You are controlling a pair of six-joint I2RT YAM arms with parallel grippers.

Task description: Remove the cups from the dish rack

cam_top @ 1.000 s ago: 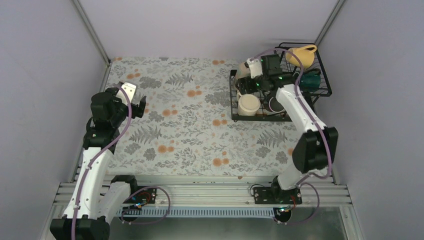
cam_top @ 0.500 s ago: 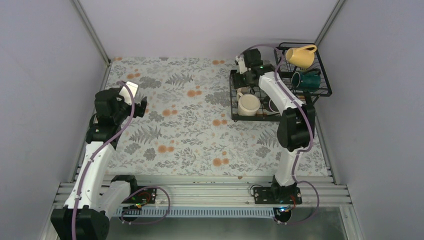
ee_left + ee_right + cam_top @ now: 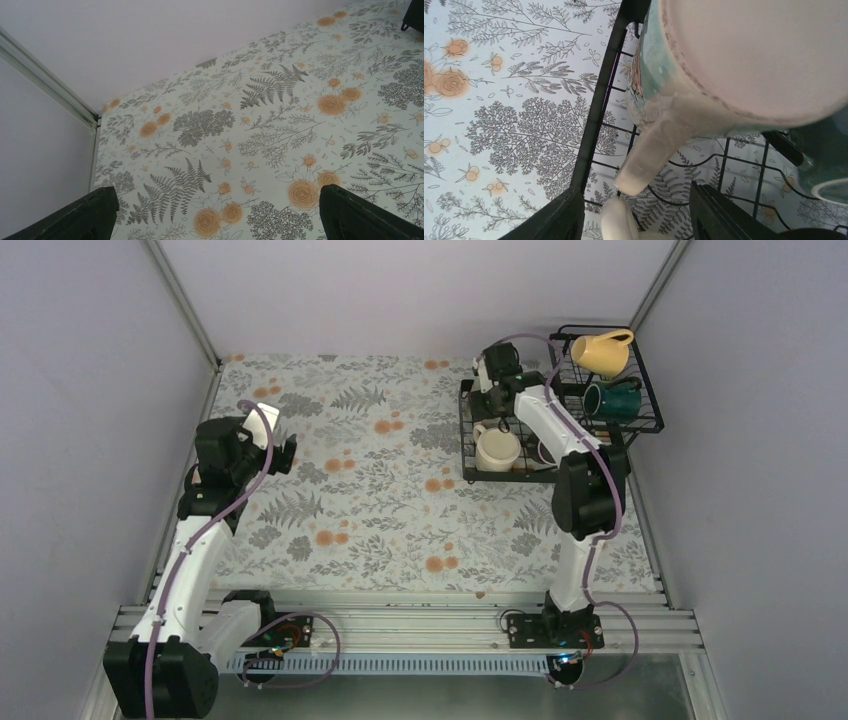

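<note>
In the right wrist view a cream cup with small print (image 3: 744,55) fills the top, its base toward the camera and its handle (image 3: 651,155) pointing down. My right gripper (image 3: 635,190) is open, its fingers on either side of that handle with a gap on both sides. It hangs over the back left corner of the black dish rack (image 3: 466,445). A plain cream cup (image 3: 497,450) lies in the flat tray, and a yellow cup (image 3: 603,350) and a teal cup (image 3: 612,398) sit in the raised basket. My left gripper (image 3: 220,195) is open above bare cloth.
The floral tablecloth (image 3: 380,500) covers the table, with grey walls close on the left, back and right. The rack's left rim (image 3: 599,100) runs just left of my right fingers. A teal cup (image 3: 824,150) and another cream handle (image 3: 619,220) lie close to them.
The right arm has swung its elbow in and lowered its gripper over the rack's back left corner, and its jaws have narrowed around the cup handle. The left arm shifted slightly.
</note>
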